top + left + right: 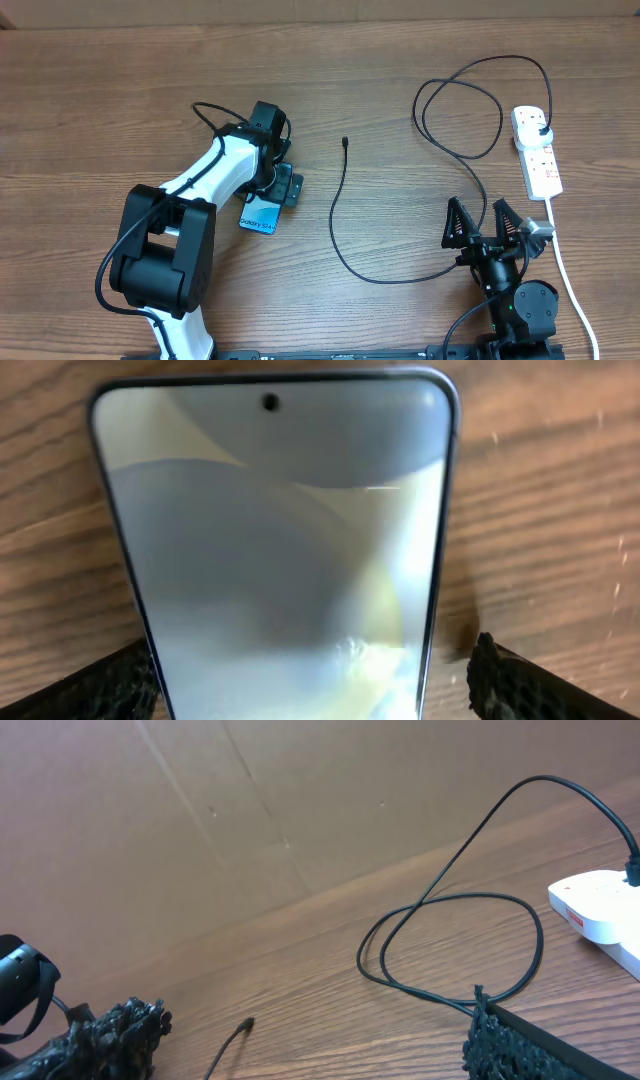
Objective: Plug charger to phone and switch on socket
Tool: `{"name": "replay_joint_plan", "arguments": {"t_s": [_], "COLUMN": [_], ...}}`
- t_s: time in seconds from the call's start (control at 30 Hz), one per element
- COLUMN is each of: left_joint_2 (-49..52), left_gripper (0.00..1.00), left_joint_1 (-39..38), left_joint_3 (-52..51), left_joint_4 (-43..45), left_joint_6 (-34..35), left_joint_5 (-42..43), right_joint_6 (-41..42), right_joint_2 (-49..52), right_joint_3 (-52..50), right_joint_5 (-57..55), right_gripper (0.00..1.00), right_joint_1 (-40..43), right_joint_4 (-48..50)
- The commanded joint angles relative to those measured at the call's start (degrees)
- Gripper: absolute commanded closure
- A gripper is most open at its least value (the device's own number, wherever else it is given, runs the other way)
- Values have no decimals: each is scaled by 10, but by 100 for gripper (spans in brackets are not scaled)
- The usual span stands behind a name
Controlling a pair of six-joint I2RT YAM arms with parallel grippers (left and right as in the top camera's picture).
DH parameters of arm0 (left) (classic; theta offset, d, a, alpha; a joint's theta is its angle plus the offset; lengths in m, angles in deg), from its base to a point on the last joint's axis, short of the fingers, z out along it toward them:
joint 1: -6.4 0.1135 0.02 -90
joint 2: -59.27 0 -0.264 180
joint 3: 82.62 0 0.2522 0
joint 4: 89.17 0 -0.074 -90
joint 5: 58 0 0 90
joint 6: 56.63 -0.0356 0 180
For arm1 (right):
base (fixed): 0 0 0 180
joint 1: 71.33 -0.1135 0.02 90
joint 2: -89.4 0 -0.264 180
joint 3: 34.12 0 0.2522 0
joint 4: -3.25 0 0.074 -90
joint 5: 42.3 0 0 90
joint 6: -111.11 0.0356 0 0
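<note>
The phone (pixel 259 217) lies flat on the wooden table, left of centre, with its screen lit. It fills the left wrist view (pixel 280 550). My left gripper (pixel 274 198) is open and low over the phone's end, one finger on each side (pixel 310 670), with a small gap on the right side. The charger's thin black cable (pixel 340 215) loops across the table. Its plug tip (pixel 345 142) lies free and also shows in the right wrist view (pixel 247 1022). Its adapter (pixel 541 129) sits in the white socket strip (pixel 540 160). My right gripper (pixel 481 222) is open and empty (pixel 315 1025).
The strip's thick white cord (pixel 565 265) runs down the right side past the right arm's base. A brown cardboard wall (pixel 250 820) stands behind the table. A loop of the cable (pixel 450 935) lies just ahead of my right gripper.
</note>
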Motion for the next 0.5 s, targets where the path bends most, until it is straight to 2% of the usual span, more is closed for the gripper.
{"name": "replay_joint_plan", "arguments": {"t_s": [0.0, 0.17, 0.23, 0.3, 0.47], "left_joint_2": [23, 23, 23, 23, 23], "left_gripper": [0, 1, 7, 10, 10], "left_joint_1": [-3, 0, 0, 0, -2], "left_joint_3": [-17, -17, -17, -17, -17], "left_joint_4": [-7, -14, -14, -10, 3], "left_joint_6": [-96, -111, -108, -94, -63], "left_joint_5": [41, 37, 35, 35, 35], "right_joint_6": [-2, -2, -2, -2, -2], "right_joint_2": [-6, -6, -6, -6, -6], "right_joint_3": [-6, -6, -6, -6, -6], "right_joint_5": [0, 0, 0, 0, 0], "right_gripper": [0, 0, 0, 0, 0], "right_joint_1": [-3, -3, -3, -3, -3], "right_joint_4": [4, 4, 4, 4, 4]}}
